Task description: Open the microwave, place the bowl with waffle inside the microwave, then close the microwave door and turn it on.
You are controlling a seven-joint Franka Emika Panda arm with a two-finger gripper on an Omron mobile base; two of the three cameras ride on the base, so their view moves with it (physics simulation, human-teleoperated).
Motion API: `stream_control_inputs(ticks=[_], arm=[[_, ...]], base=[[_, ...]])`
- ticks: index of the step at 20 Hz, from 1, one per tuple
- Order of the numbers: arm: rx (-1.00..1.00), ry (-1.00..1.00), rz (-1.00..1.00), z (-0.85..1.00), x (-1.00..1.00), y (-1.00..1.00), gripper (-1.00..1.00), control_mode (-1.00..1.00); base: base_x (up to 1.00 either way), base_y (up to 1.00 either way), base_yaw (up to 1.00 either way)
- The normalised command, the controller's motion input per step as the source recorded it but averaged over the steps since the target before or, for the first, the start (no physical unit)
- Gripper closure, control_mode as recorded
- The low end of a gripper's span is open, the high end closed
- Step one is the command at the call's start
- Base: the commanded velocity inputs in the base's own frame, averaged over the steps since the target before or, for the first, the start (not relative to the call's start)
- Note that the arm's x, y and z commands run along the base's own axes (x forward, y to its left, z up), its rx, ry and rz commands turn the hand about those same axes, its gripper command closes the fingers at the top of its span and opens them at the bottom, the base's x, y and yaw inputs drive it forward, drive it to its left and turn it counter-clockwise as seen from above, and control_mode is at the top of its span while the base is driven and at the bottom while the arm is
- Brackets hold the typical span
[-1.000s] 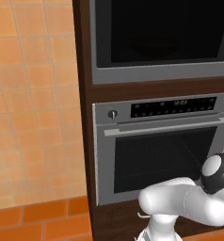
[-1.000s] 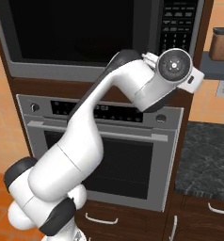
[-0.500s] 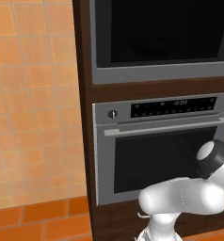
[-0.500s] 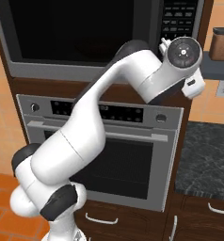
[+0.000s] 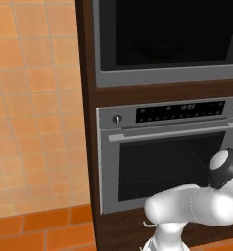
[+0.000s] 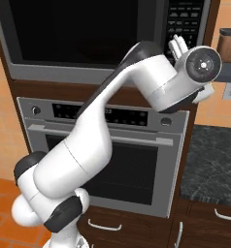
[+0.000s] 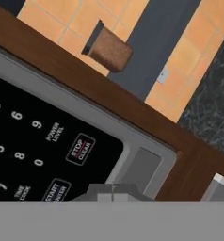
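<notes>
The microwave (image 6: 83,41) is built into dark wood above the oven (image 6: 105,150). The microwave door (image 6: 81,31), a wide black glass panel in a grey frame, lies flush with that frame in both base views, so it is shut. The glass is too dark to show the interior; whether the bowl with waffle is inside cannot be told, and no bowl stands anywhere outside.

The gripper (image 6: 178,46) is raised to the keypad (image 6: 185,19) at the right end of the microwave front. Its jaws are clenched together with nothing between them. In the hand view the closed fingertips (image 7: 113,194) sit right at the lower right corner of the keypad (image 7: 38,146), beside the START key (image 7: 55,192) and below the STOP/CLEAR key (image 7: 79,148). Whether they touch the panel cannot be told.

Judgement of progress: with the door shut and the empty gripper at the keys, the opening, loading and closing steps appear complete, and the step in hand is turning the microwave on. Remaining work is a press on the START key, which lies just to the left of the fingertips in the hand view. No display is legible to confirm that it is running.

To the right of the microwave, a brown canister (image 7: 108,48) stands on a grey shelf (image 7: 151,42) against the orange tiled wall, above a dark counter (image 6: 214,160).
</notes>
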Motion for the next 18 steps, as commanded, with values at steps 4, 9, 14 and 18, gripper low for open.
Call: stream_control_inputs(ticks=[4, 9, 14, 18], arm=[[0.10, -0.24, 0.06, 0.03, -0.12, 0.37, 1.00, -1.00], [0.08, -0.17, 0.03, 0.04, -0.01, 0.34, 1.00, -1.00], [0.12, -0.10, 0.00, 0.08, 0.07, 0.09, 1.00, -1.00], [0.12, -0.04, 0.00, 0.00, 0.25, 0.09, 1.00, -1.00]], base=[[0.00, 0.00, 0.00], [0.00, 0.00, 0.00], [0.00, 0.00, 0.00], [0.00, 0.00, 0.00]])
